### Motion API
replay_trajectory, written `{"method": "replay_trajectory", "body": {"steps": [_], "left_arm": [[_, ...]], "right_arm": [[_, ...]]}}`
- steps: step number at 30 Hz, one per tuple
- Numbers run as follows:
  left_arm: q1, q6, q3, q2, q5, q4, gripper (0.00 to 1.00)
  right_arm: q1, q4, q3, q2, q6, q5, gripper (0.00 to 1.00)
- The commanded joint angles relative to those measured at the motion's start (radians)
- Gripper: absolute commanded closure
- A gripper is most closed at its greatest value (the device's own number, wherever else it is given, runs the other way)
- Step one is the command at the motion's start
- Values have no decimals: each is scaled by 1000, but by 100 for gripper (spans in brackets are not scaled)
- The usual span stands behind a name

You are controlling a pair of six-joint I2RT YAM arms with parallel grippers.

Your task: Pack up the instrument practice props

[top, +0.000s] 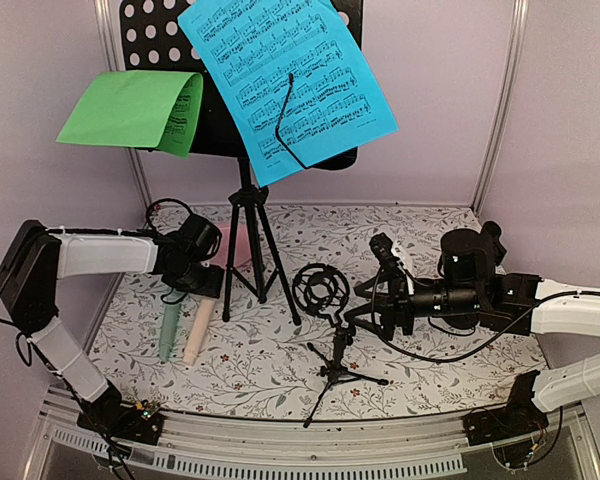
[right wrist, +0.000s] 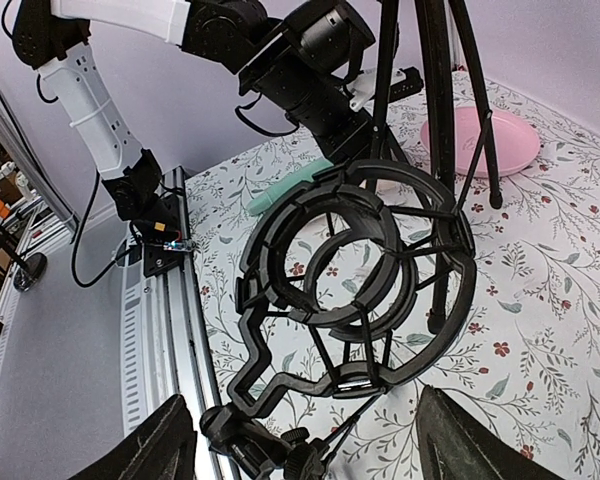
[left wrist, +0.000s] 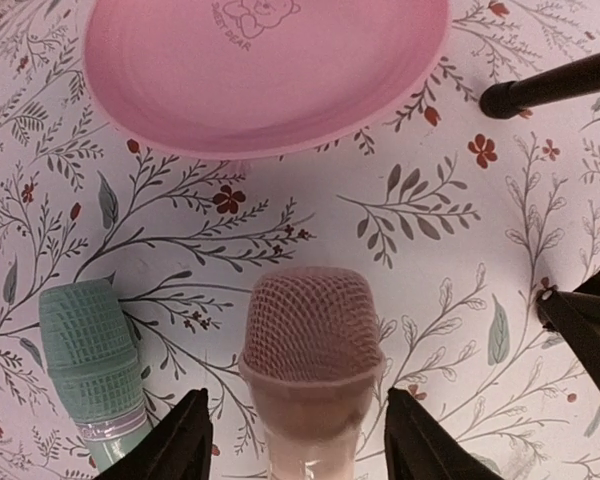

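Note:
A peach toy microphone and a mint-green one lie side by side on the floral mat; they also show in the top view as peach and mint. My left gripper is open, its fingers either side of the peach microphone just below the head, not touching it. A small black microphone tripod carries a round shock mount. My right gripper is open just to the right of the mount. The black perforated music desk holds a blue sheet and a green sheet.
A pink round plate lies just beyond the microphones. The music stand's tripod legs stand between the two arms; one foot is near the plate. The table's metal rail runs along the near edge, and walls close the back and sides.

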Motion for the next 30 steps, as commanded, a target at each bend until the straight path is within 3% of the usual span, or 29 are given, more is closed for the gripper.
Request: {"method": "replay_trajectory", "body": {"steps": [1,10,22,24,30], "left_arm": [[18,-24,2,20,-40,41,37],[18,-38,-21,-6,-37,88,32],[-11,-52,-123,-413,-14,63,12],[-28,-63,-142,-475,-20,48,2],[-131,-120,-243,-616,-38,28,1]], "right_arm": [[-3,-12,-13,-16,10,7,22],[-3,-10,-14,-14,9,11,22],[-2,40,-39,-104,14,-31,12],[1,46,-41,-114,22,-42,10],[56,-57,-22,-86,67,110,7]]}}
